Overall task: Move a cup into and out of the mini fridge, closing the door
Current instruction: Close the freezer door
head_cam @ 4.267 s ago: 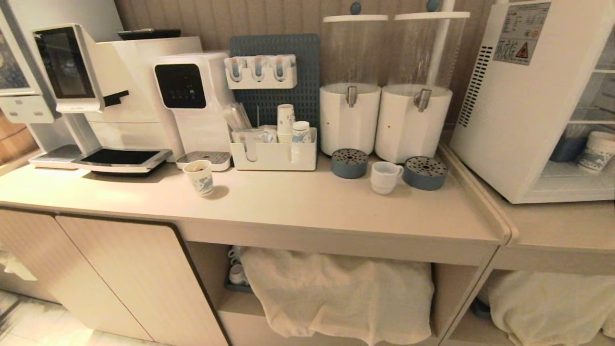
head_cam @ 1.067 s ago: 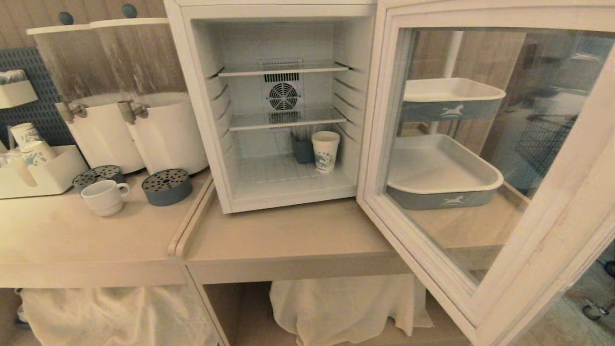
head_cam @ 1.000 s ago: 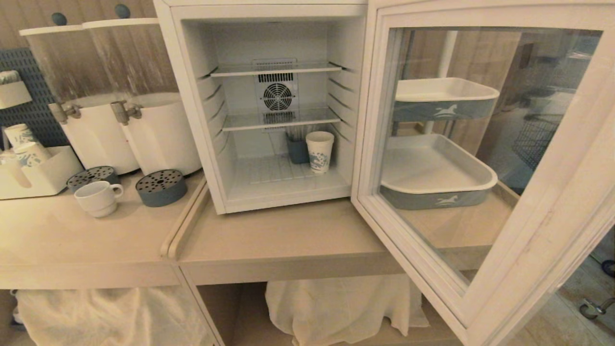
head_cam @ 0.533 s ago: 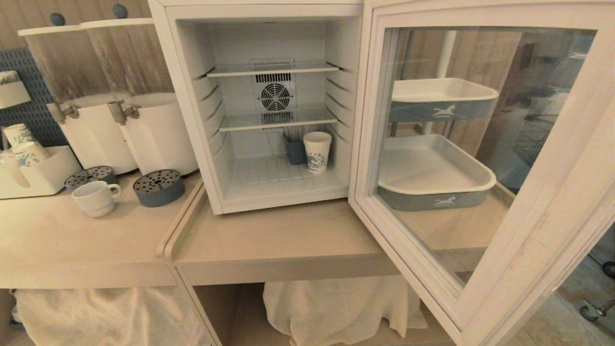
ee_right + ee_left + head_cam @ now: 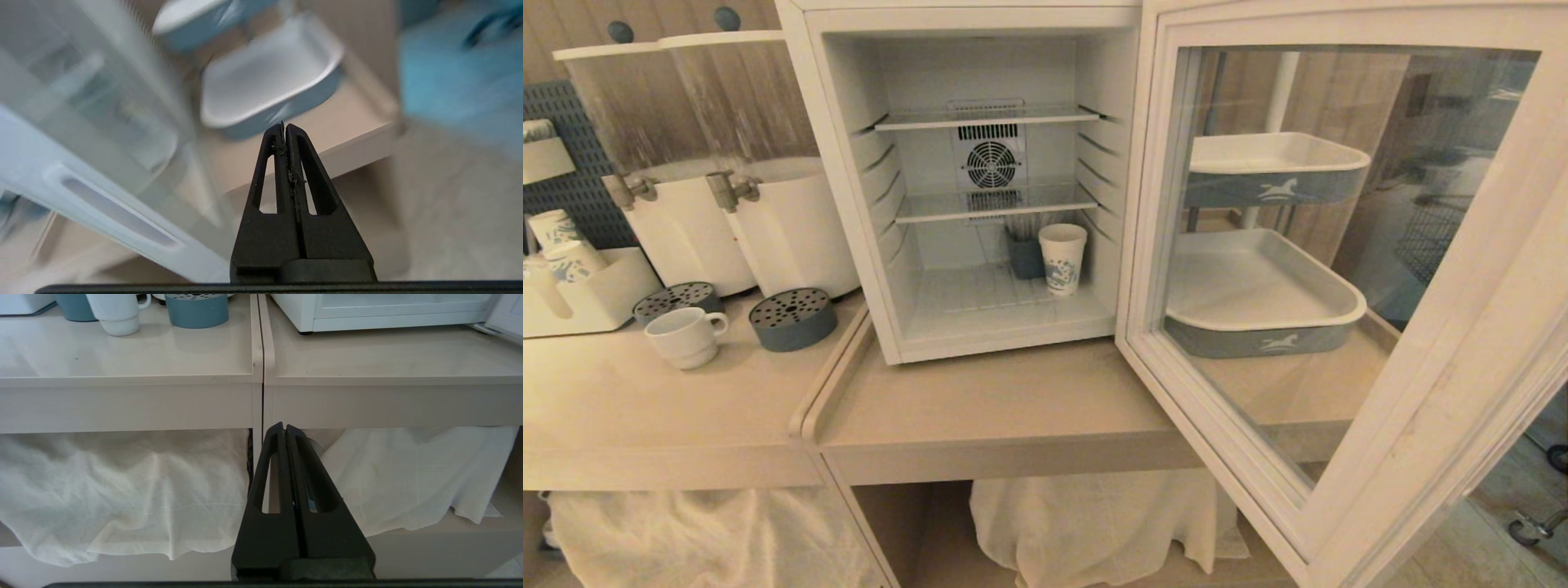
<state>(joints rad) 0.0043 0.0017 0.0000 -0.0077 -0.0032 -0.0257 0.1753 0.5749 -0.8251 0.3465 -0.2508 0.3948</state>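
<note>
Cup (image 5: 686, 336) — a squat white ceramic one — sits on the counter (image 5: 645, 408) left of the mini fridge (image 5: 980, 188), beside a round blue drip tray (image 5: 792, 318), untouched. The fridge door (image 5: 1339, 327) stands swung wide open to the right. Inside, on the fridge floor, are a printed paper cup (image 5: 1062, 258) and a dark blue container (image 5: 1025, 255). Neither gripper holds anything: the left gripper (image 5: 286, 430) is clenched empty below the counter edge, and the right gripper (image 5: 284, 128), also clenched empty, is near the open door. Judging by this, only one thing remains — closing the door.
</note>
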